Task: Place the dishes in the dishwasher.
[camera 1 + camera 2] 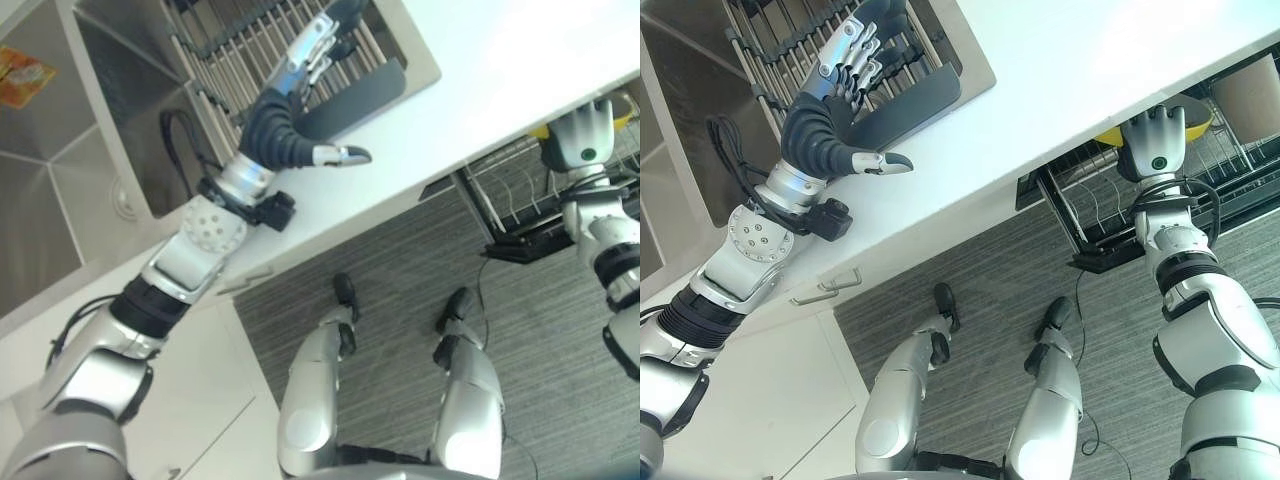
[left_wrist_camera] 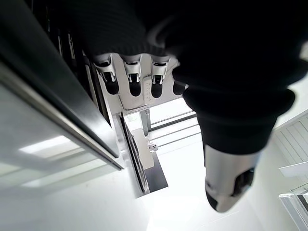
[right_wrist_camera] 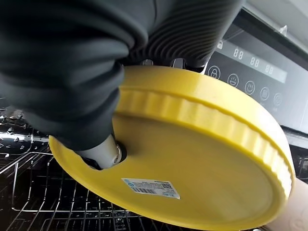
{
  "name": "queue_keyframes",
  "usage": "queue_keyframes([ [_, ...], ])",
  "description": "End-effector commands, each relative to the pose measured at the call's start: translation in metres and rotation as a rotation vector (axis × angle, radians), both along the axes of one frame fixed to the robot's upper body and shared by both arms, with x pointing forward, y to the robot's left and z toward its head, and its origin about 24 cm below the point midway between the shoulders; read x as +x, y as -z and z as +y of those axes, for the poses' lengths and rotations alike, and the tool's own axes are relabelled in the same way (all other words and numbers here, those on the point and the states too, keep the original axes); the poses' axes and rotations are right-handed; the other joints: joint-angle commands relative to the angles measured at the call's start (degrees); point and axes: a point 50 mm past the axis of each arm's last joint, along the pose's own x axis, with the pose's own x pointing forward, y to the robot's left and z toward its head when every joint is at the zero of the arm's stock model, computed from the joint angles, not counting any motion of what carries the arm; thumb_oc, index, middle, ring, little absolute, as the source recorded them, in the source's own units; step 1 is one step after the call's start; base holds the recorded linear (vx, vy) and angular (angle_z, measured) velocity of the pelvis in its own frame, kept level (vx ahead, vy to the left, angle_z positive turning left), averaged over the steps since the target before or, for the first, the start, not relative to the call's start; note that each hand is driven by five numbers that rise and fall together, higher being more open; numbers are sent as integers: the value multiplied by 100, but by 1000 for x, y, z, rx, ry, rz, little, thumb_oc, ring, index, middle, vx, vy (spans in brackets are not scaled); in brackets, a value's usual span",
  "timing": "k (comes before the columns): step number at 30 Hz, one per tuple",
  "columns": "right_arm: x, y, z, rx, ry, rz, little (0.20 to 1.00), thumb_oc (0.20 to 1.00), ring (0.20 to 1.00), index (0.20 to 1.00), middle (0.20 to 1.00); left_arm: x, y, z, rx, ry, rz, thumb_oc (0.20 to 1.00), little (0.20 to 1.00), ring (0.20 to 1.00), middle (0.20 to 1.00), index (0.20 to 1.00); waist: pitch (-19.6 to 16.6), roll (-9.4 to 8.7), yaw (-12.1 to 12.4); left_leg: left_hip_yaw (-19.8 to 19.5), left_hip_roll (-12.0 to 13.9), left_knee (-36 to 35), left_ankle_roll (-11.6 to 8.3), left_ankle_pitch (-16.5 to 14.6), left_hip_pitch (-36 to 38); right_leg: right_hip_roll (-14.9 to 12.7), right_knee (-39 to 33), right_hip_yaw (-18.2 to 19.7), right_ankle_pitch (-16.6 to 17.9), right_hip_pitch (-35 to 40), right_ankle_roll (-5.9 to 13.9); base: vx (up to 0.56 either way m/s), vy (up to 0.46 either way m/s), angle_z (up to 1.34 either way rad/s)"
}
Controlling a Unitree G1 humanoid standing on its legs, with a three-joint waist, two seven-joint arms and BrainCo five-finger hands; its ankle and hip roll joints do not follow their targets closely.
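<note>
My right hand [image 1: 1156, 140] grips the yellow plate [image 3: 192, 159] by its rim over the rack [image 1: 1110, 215]; stiff, light, slippery plastic, I judge. My left hand [image 1: 845, 60] is held open over the sink's edge.

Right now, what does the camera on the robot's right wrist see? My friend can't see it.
The right hand holds a yellow plate, underside facing the camera, just above the wire dishwasher rack.
</note>
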Motion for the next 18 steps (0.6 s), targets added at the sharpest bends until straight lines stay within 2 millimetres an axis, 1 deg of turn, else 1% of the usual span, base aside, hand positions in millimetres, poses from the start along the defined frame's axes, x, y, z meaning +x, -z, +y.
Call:
queue_keyframes([
  [1, -4, -85, 22, 24, -119, -405, 200, 200, 200, 200, 200, -7, 14, -21, -10, 92, 11, 1000, 1000, 1000, 1000, 1000, -149, -10, 144, -176, 673, 25, -918, -532, 102, -720, 332, 195, -327, -398, 902, -28, 44, 0],
  [3, -4, -86, 24, 36, -121, -415, 200, 200, 200, 200, 200, -7, 14, -23, -12, 95, 12, 1000, 1000, 1000, 1000, 1000, -149, -3, 150, -165, 676, -1, -932, -513, 83, -728, 317, 188, -321, -413, 902, -15, 41, 1],
  [5, -3, -88, 25, 85, -128, -431, 200, 200, 200, 200, 200, -7, 14, -25, -10, 99, 18, 1000, 1000, 1000, 1000, 1000, -149, 20, 171, -155, 688, -12, -938, -490, 37, -752, 336, 168, -313, -456, 902, -9, 40, 1],
  [7, 0, -89, 25, 163, -142, -404, 200, 200, 200, 200, 200, -7, 13, -27, -7, 112, 25, 1000, 1000, 1000, 1000, 1000, -149, 28, 198, -152, 686, -30, -944, -479, 36, -767, 355, 141, -315, -456, 902, 0, 0, 0],
  [10, 3, -89, 27, 189, -153, -361, 200, 200, 200, 200, 200, -7, 13, -29, -4, 117, 29, 1000, 1000, 1000, 1000, 1000, -149, 25, 221, -170, 685, -38, -950, -465, 21, -771, 349, 127, -308, -450, 902, 0, 0, 0],
  [14, 8, -89, 30, 256, -181, -269, 200, 200, 200, 200, 200, -6, 11, -30, 2, 119, 30, 1000, 1000, 1000, 1000, 1000, -149, 0, 249, -204, 705, -27, -971, -439, -25, -780, 364, 110, -299, -469, 902, 11, -1, 3],
  [18, 15, -87, 37, 331, -225, -148, 200, 200, 200, 200, 200, -3, 11, -31, 11, 121, 41, 1000, 1000, 1000, 1000, 1000, -149, -26, 284, -238, 729, -30, -987, -412, -85, -797, 405, 96, -305, -511, 902, 25, 9, 3],
])
